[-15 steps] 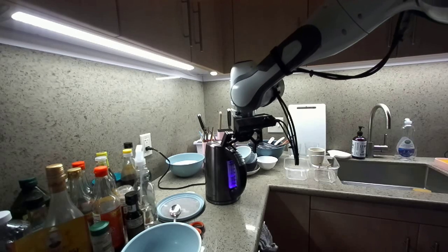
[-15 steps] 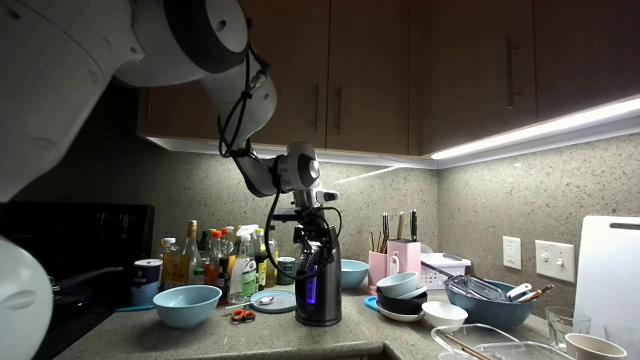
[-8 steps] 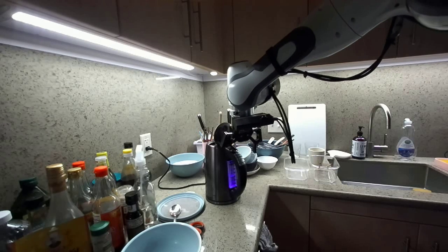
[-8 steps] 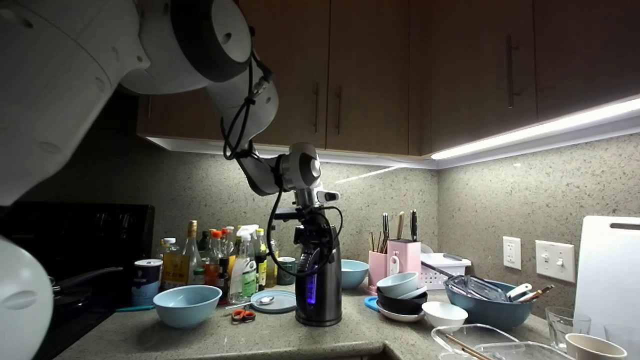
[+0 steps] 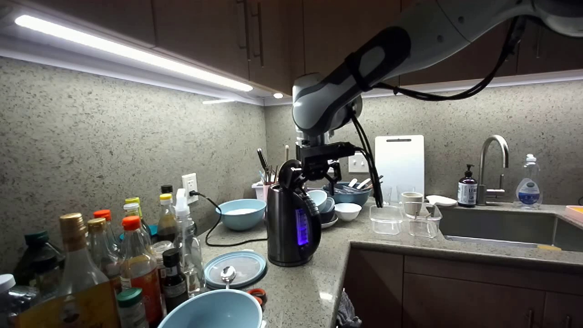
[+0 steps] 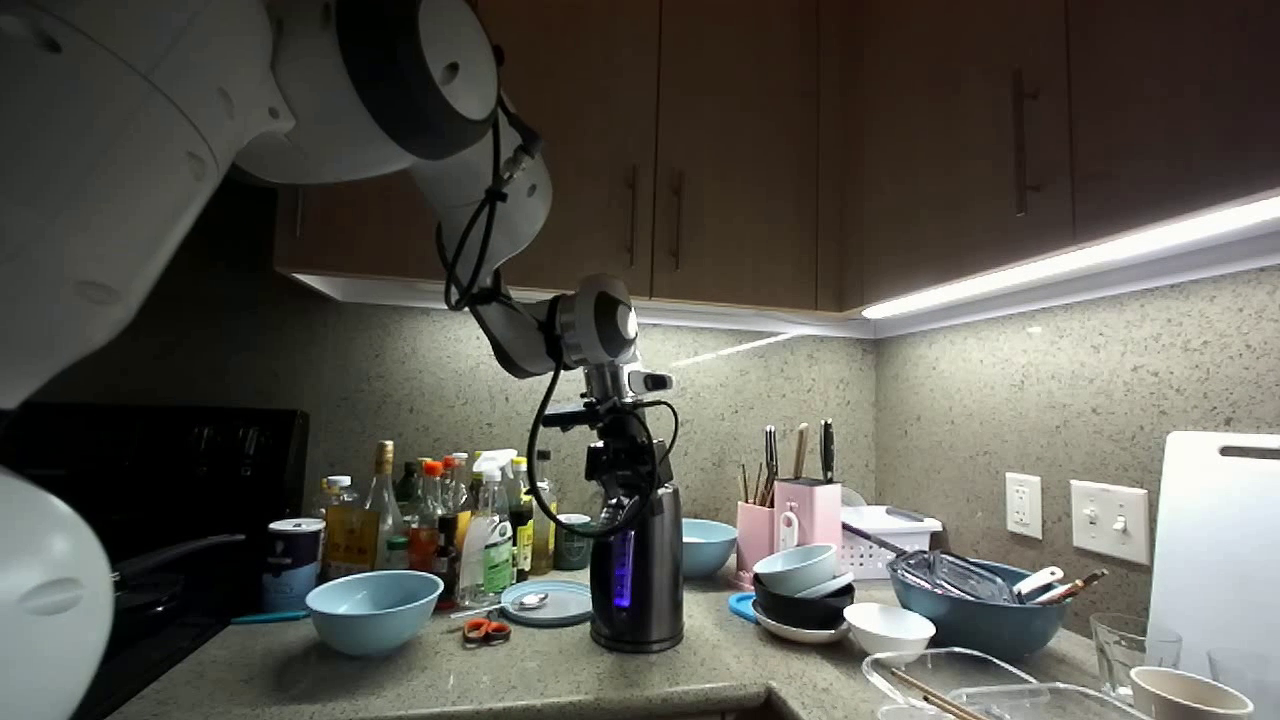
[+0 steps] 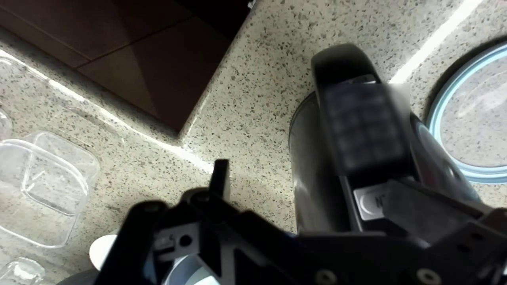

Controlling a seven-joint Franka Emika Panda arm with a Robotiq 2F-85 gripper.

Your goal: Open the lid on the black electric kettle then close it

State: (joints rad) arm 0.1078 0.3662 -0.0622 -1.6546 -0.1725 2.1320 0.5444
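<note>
The black electric kettle [image 5: 286,223] stands upright on the counter, its strip glowing purple-blue; it also shows in an exterior view [image 6: 655,570]. Its round dark lid [image 5: 286,170] stands raised, tilted up above the body, partly behind a finger. My gripper [image 5: 315,183] is just above the kettle's handle side, fingers wide apart, holding nothing. In the wrist view the gripper [image 7: 313,190] has one finger over the counter. The other is over the handle top, partly covering a silver button [image 7: 370,204] there. I cannot tell whether it touches. The lid is not clearly visible in the wrist view.
A blue bowl [image 5: 239,214] and the power cord [image 5: 212,228] lie beside the kettle. A blue-rimmed plate [image 5: 250,269], several bottles [image 5: 132,264] and stacked bowls [image 6: 800,590] stand nearby. Clear containers [image 5: 386,218] stand by the sink. Cabinets hang above.
A second ago the round lid did not show raised like this; half a second ago it stands up. Since then my gripper has risen slightly. The kettle's base has not moved.
</note>
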